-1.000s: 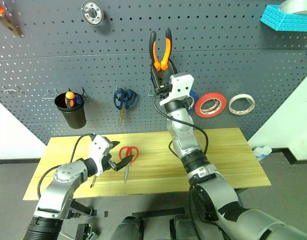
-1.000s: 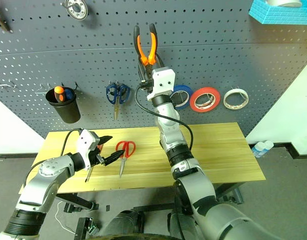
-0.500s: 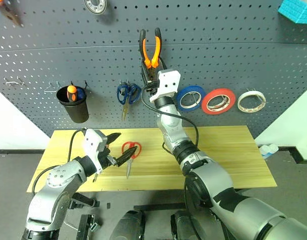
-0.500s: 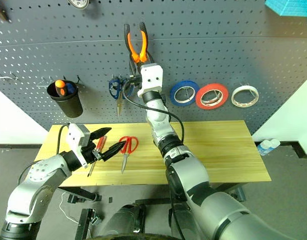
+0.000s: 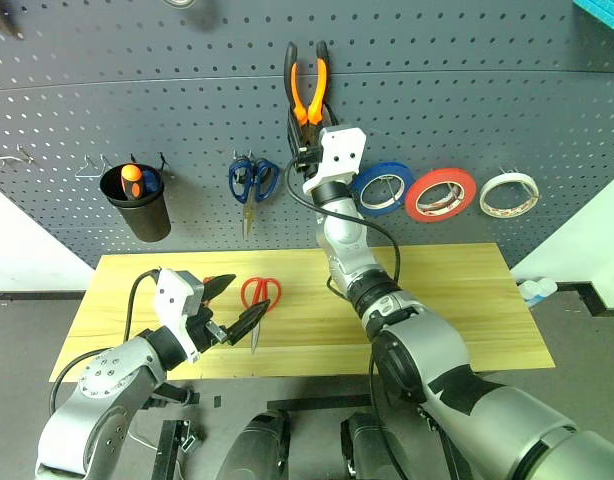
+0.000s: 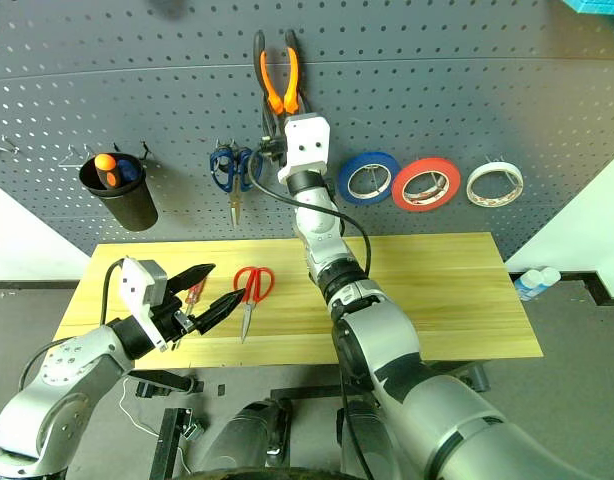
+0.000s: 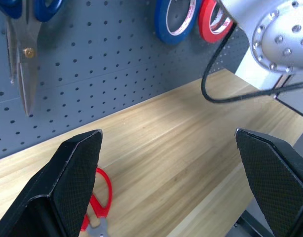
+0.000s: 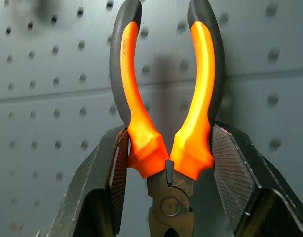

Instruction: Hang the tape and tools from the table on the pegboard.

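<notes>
My right gripper (image 5: 307,128) is shut on the orange-and-black pliers (image 5: 308,88), holding them handles-up against the dark grey pegboard (image 5: 507,90). In the right wrist view both fingers (image 8: 114,168) clamp the pliers (image 8: 166,98) just above the pivot. The red tape (image 5: 440,194) hangs on the pegboard. Red-handled scissors (image 5: 267,290) lie on the wooden table (image 5: 447,300). My left gripper (image 5: 242,300) hovers open just left of them with nothing in it. A red-handled screwdriver (image 6: 193,294) peeks out between its fingers, lying on the table.
A blue roll (image 5: 381,190) and a whitish roll (image 5: 508,195) hang either side of the red tape. Blue-handled scissors (image 5: 251,182) and a black cup (image 5: 135,203) hang further left. The table's right half is bare wood.
The camera has shifted. My left gripper has lifted a little off the table and pulled back, still open. My right gripper has edged the pliers slightly lower along the pegboard.
</notes>
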Robot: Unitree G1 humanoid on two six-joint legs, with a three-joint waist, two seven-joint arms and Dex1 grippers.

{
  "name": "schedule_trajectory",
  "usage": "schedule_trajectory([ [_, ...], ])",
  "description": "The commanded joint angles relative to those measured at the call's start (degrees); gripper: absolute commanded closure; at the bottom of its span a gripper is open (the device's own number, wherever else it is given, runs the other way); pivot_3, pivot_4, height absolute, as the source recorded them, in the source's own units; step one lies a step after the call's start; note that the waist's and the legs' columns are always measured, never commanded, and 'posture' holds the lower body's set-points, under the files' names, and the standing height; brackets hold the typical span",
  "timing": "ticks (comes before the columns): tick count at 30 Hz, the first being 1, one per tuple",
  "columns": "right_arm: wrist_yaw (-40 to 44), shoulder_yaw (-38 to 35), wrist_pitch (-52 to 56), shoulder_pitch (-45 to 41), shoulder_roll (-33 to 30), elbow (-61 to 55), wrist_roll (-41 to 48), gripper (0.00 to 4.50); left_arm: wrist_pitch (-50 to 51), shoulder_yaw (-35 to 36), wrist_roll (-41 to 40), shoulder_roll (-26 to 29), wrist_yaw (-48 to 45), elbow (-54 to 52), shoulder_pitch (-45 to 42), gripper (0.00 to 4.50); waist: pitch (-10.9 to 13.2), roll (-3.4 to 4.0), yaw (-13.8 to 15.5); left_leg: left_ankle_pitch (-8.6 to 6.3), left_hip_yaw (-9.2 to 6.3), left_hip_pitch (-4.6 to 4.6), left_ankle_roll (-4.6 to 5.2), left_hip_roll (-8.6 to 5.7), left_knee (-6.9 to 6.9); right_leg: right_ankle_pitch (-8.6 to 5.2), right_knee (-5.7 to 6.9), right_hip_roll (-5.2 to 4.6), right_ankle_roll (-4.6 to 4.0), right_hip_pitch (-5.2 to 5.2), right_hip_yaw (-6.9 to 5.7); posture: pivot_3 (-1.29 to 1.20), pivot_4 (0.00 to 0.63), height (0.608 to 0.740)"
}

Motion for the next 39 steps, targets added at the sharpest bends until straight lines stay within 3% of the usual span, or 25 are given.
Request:
schedule_trajectory([
  [1, -1.9, -0.2, -2.3, -2.5, 0.0, -0.5, -1.1, 2.38, -0.3, 0.5, -0.6, 0.9, -0.3, -0.9, -0.1, 0.00, 0.0, 0.00, -0.1, 0.00, 0.00, 0.00, 0.00, 0.00, -0.01, 0.00, 0.00, 0.00, 0.00, 0.01, 0.00, 0.17, 0.196, 0.717],
  [25, -3.3, -2.3, -3.0, -3.1, 0.3, 3.0, -0.3, 2.38, 5.0, 7.2, -8.0, 5.9, 2.1, -9.4, 6.3, 0.00, 2.2, -0.29, 0.1, 0.04, -0.04, -0.37, -0.06, 0.06, -0.22, -0.07, -0.04, 0.00, -0.13, -0.22, -0.03, 0.24, 0.274, 0.717],
  [38, -1.7, -3.4, -1.6, -1.8, 1.1, 2.6, 1.5, 2.38, 5.3, 6.4, -8.7, 6.4, 3.0, -8.9, 5.7, 0.00, 3.2, -0.40, 0.0, 0.06, -0.08, -0.37, -0.10, 0.07, -0.21, -0.08, -0.04, 0.00, -0.14, -0.22, -0.07, 0.23, 0.274, 0.717],
  [39, -1.5, -3.5, -1.4, -1.9, 1.1, 2.6, 1.8, 1.66, 5.2, 6.3, -8.6, 6.3, 3.1, -8.7, 5.5, 0.00, 3.2, -0.40, 0.1, 0.06, -0.09, -0.37, -0.10, 0.08, -0.21, -0.08, -0.04, 0.00, -0.15, -0.22, -0.07, 0.23, 0.273, 0.717],
])
